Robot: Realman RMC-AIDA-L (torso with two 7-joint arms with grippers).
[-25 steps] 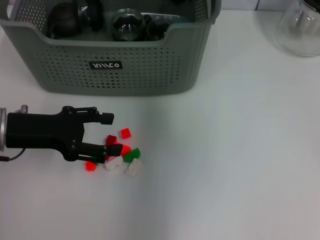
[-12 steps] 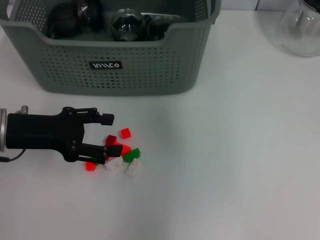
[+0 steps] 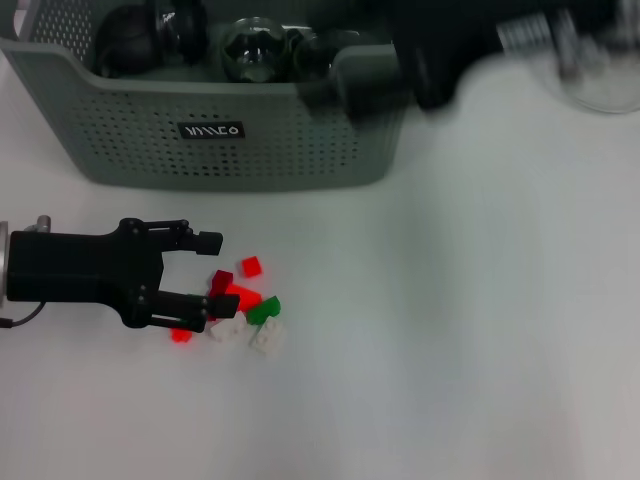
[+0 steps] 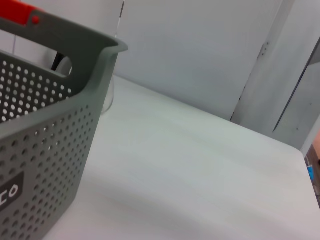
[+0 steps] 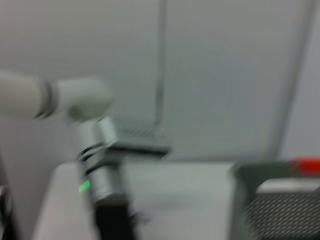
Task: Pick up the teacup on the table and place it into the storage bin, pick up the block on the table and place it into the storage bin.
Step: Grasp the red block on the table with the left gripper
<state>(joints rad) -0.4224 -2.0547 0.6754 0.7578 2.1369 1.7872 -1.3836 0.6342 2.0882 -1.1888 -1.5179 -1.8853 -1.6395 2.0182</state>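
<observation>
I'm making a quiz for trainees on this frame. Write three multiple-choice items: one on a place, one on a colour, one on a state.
1. Where do the small blocks lie?
A. inside the bin
B. on the table in front of the storage bin
C. in a glass jar

2. What colour is the bin's label?
A. black with white lettering
B. yellow
C. blue

3. How is the left gripper?
A. open beside the blocks
B. shut on a teacup
C. out of sight

Answers:
1 B, the blocks sit on the white table.
2 A, seen on the front wall.
3 A, its fingers stand apart.
</observation>
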